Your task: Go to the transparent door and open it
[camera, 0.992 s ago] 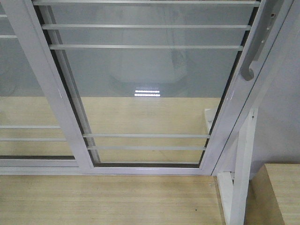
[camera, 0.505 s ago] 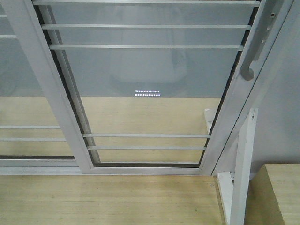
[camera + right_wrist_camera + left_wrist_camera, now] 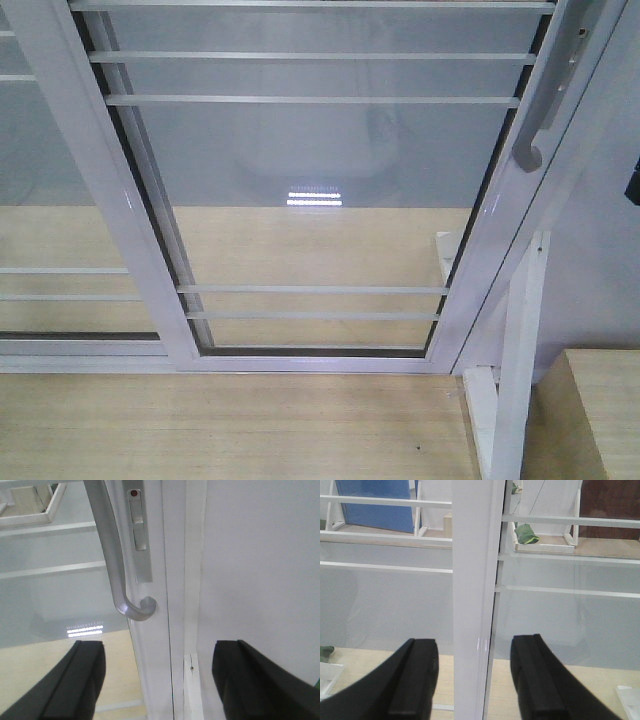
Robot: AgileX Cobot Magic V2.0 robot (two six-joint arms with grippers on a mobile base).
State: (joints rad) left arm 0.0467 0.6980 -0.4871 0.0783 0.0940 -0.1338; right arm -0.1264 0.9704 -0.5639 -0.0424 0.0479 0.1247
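The glass door fills the front view above the pale wood floor, its handled edge at the right. Its curved grey handle hangs just ahead of the right claw, which gapes wide and grips nothing. The left claw is likewise spread and empty, with a white upright showing between its fingers.

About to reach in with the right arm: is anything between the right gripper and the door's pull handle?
Nothing visible. The pull handle hangs ahead of the open right gripper, with only clear space between.
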